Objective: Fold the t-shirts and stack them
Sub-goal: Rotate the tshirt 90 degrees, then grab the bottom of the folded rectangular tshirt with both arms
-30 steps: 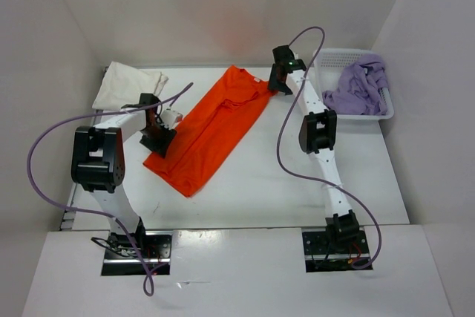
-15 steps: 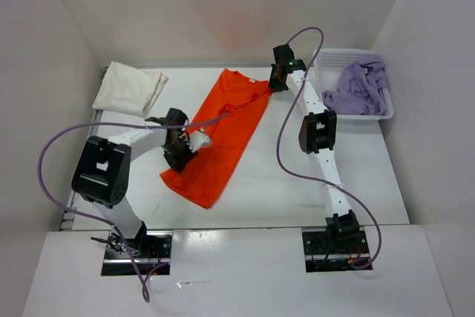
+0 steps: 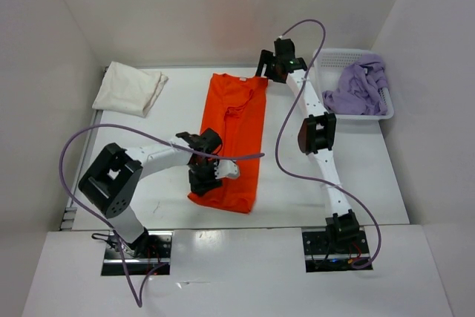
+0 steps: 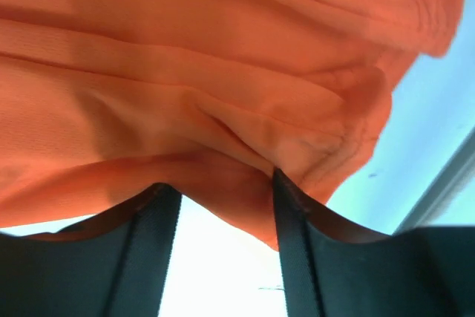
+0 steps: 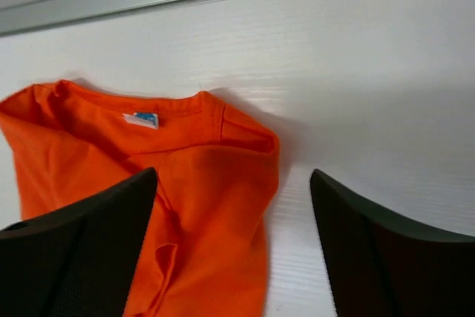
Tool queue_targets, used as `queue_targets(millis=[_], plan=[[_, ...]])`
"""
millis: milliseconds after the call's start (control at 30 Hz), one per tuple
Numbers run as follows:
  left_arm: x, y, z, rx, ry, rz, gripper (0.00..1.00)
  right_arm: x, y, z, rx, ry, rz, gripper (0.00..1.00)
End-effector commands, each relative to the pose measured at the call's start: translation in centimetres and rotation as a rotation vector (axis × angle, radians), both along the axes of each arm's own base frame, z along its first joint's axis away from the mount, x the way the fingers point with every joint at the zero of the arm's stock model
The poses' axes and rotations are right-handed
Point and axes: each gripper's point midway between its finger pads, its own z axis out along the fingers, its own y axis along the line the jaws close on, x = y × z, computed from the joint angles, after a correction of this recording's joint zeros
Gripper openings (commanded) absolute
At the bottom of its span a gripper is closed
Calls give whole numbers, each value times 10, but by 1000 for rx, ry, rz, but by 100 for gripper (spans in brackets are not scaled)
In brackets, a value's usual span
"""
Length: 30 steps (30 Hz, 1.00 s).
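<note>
Left gripper (image 4: 219, 183): jaws stood apart at a moderate width, with bare desk (image 3: 371, 176) visible through the gap between them. It was positioned at the near hem of the orange t-shirt (image 3: 234, 116), toward that hem's left corner. The left wrist view showed the hem bunched and puckered against the tips of both fingers, the fabric draped over them rather than clamped. No firm grip on the cloth could be confirmed.

Right gripper (image 5: 234, 176): jaws spread wide, holding nothing. It hung over the far end of the orange t-shirt, at the right side of the collar. In the right wrist view the collar lay below and between the two fingers, clear of both, with a small blue label (image 5: 141, 119) showing inside the neckline.

Orange t-shirt: lay flat on the desk as a long narrow band, folded lengthwise, running from the collar at the far side to the hem at the near side, roughly central between the two arms.

Cream-white t-shirt (image 3: 130, 88): lay as a folded bundle at the far left corner of the desk, well apart from the orange one and from both grippers.

Lavender t-shirt (image 3: 360, 88): lay crumpled inside the white perforated basket (image 3: 338, 53) at the far right corner.
</note>
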Motion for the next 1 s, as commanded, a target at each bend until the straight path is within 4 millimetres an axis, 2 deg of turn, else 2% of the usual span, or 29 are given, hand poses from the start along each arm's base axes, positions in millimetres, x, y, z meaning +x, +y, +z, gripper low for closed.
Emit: queue_targets(millis=[0,33,67,100,133,167,200,233,267,333,367,433,467,500,533,567,600,633,667,700,733,767,800,833,900,933,967], plan=[[-37,9,-2,15,123,27,62,10,-8,53,-23,-117,-4,92],[-43,15,4,34,133,40,64,6,-15,89,-31,-159,-29,97],[-41,22,9,52,117,52,67,0,-41,100,-64,-138,-102,100],[-36,27,18,57,57,72,67,-5,-51,118,-64,-146,-132,100],[-34,34,24,66,37,89,67,-17,-62,159,-63,-184,-154,100],[-27,37,34,68,2,130,67,-29,-73,164,-95,-149,-197,100],[-17,38,48,47,-64,161,68,-39,-80,178,-113,-151,-220,100],[-15,40,57,47,-88,174,68,-50,-87,193,-130,-152,-242,100],[-12,44,63,46,-116,216,68,-78,-81,214,-150,-135,-235,100],[3,54,79,37,-220,287,67,-108,-81,224,-175,-94,-274,100],[8,58,90,18,-273,331,65,-139,-74,221,-191,-26,-250,100],[26,73,108,39,-410,380,64,-168,-67,212,-175,40,-244,100],[32,79,123,32,-491,376,64,-193,-64,208,-160,39,-216,100],[41,87,135,52,-572,388,64,-211,-50,205,-113,35,-183,100],[48,88,150,34,-636,384,64,-239,-53,158,-120,143,-175,100],[50,92,175,-25,-729,383,68,-265,-55,183,-47,83,-176,100],[56,89,199,-74,-832,323,77,-278,-49,179,-4,76,-169,100],[51,82,209,-140,-869,255,81,-306,-44,140,3,176,-174,100],[39,82,232,-214,-959,194,85,-325,-37,130,15,203,-168,100],[30,75,225,-214,-996,25,88,-347,-16,134,55,186,-113,100],[16,59,222,-294,-999,-115,92,-375,-4,100,89,290,-115,100],[-2,57,232,-345,-1086,-226,92,-391,8,90,110,323,-96,100],[-11,55,224,-302,-1142,-432,92,-406,18,83,124,344,-83,100],[-25,47,195,-319,-1113,-572,92,-434,35,63,125,411,-66,100],[-41,47,187,-306,-1216,-737,88,-456,47,51,126,452,-46,100],[-49,43,175,-294,-1278,-860,87,-475,52,38,113,494,-39,100],[-53,41,167,-285,-1291,-919,87,-481,56,33,113,503,-32,100]])
